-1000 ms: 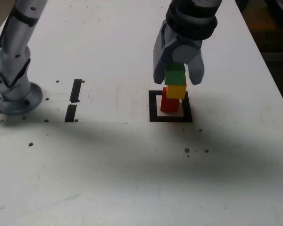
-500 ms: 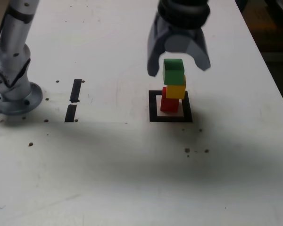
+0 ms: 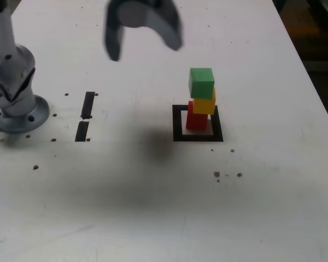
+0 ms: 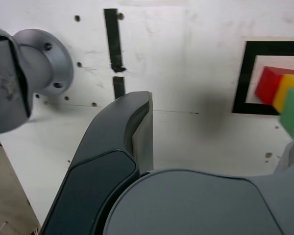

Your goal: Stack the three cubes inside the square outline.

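Matt cubes (image 3: pixel 201 83) — smooth white tabletop (image 3: pixel 126 207) — grey metal-look base (image 3: pixel 23 115)

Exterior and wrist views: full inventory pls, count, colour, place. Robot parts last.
cube: 1, red, bottom of the stack, inside the outline
cube: 1, yellow, middle of the stack, offset toward the exterior view's right from the red one
cube: 1, green, top of the stack
square outline: 1, black, on the table around the red cube
tape strips: 2, black, in a line between arm base and outline
table: 1, white, dotted with small dark marks, under everything
arm base: 1, grey, exterior view's left
gripper: 1, grey, open and holding nothing, above the table, at the exterior view's top
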